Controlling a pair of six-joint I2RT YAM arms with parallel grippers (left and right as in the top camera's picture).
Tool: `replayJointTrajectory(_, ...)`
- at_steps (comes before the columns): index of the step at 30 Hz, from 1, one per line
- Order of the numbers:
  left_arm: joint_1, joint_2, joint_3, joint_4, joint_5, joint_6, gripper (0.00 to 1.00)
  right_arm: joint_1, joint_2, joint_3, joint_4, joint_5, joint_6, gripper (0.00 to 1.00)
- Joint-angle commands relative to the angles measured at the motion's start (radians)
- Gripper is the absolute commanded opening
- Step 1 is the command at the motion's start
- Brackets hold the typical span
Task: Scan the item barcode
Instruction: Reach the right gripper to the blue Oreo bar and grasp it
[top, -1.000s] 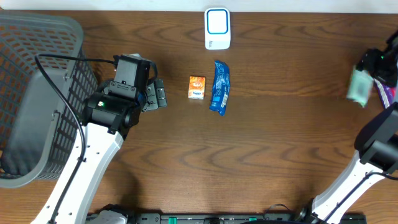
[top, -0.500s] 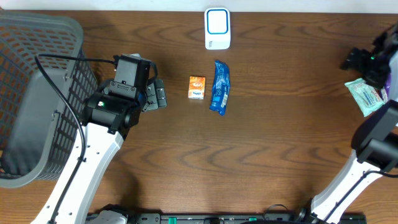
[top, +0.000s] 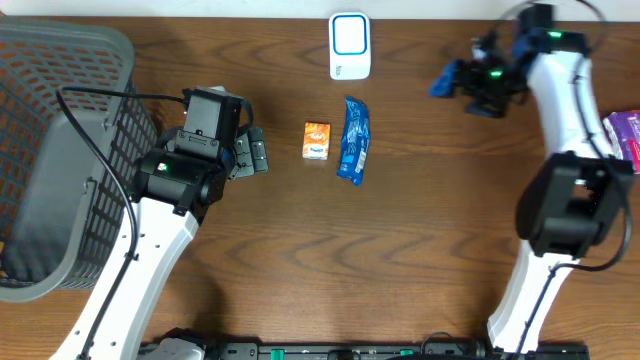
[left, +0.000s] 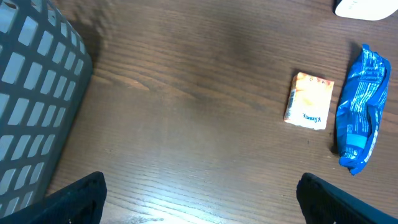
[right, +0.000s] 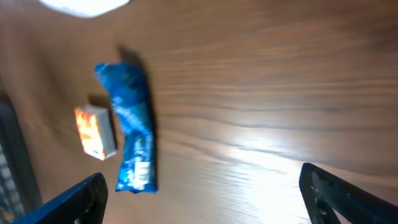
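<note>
Surface (top: 430, 230) of dark wood is seen from above, with a small orange box (top: 317, 140) and a blue packet (top: 354, 139) laid side by side near its middle, close but not touching. A white scanner (top: 350, 45) with a blue square face is set beyond them at the far edge. The left pincer (top: 256, 152) is held released, its fingers spread wide with nothing between them, near the left of the orange box and pointed toward it. The right pincer (top: 445, 80) is held over the surface to the right of the scanner, well apart from both items; its fingers are likewise spread and nothing is gripped. A grey mesh basket (top: 60, 150) is placed at the left edge, and a purple pack (top: 625, 130) is partly seen at the right edge
</note>
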Motion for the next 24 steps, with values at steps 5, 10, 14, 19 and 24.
replayJointTrajectory(5, 0.002, 0.002, 0.005, -0.003, -0.006, 0.02, 0.98, 0.214, 0.0, -0.009, 0.077, 0.306, 0.265, 0.82)
replayJointTrajectory(10, 0.002, 0.002, 0.005, -0.003, -0.006, 0.02, 0.98, 0.348, 0.0, -0.009, 0.148, 0.489, 0.383, 0.71)
replayJointTrajectory(14, 0.002, 0.002, 0.005, -0.003, -0.006, 0.02, 0.98, 0.443, 0.0, -0.013, 0.165, 0.669, 0.473, 0.58)
replayJointTrajectory(19, 0.002, 0.002, 0.005, -0.003, -0.006, 0.02, 0.98, 0.528, 0.0, -0.047, 0.213, 0.76, 0.526, 0.5)
replayJointTrajectory(24, 0.002, 0.002, 0.005, -0.003, -0.006, 0.02, 0.98, 0.578, 0.0, -0.14, 0.316, 0.807, 0.552, 0.47)
